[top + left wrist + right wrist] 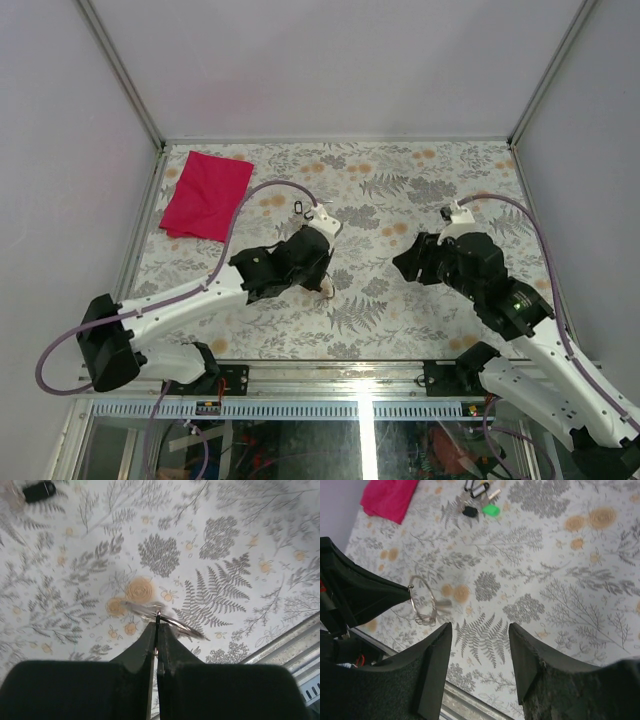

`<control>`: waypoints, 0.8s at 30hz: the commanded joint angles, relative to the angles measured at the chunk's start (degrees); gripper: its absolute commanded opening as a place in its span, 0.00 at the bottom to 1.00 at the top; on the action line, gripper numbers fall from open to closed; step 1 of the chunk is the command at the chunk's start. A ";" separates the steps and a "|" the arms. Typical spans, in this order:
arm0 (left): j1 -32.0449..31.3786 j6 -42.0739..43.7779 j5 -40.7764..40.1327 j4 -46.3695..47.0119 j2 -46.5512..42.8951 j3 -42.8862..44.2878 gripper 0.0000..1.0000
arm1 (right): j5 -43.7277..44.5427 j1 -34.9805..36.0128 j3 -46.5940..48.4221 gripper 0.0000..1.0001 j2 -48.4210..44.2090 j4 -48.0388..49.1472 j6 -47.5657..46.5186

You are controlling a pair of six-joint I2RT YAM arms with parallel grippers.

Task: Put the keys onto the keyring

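My left gripper [325,279] is shut on the keyring [172,621], a thin silver wire ring with smaller loops, held well above the table at mid-front. The ring also shows in the right wrist view [422,601], hanging from the left gripper's fingertips [395,592]. The keys [475,491], with black heads, lie in a small cluster at the far middle of the table [303,207], next to a bright green piece [491,510]. One black key head [39,491] shows in the left wrist view. My right gripper [479,640] is open and empty, right of the ring.
A pink cloth [205,195] lies at the far left corner. The table's metal front edge [465,705] runs close below both grippers. White walls enclose the table on three sides.
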 commanded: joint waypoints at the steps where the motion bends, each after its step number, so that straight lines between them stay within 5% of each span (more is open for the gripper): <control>1: -0.56 8.28 1.23 -3.28 -3.30 5.12 0.00 | -2.61 0.37 7.00 0.56 3.76 5.95 -2.04; 8: -1.26 17.16 5.27 -3.59 -7.37 8.25 0.00 | -18.34 0.33 9.88 0.57 10.60 8.14 -3.70; 24: -2.37 25.56 12.56 -4.26 -3.52 16.44 0.00 | -23.95 0.36 -5.22 0.51 7.03 32.18 14.73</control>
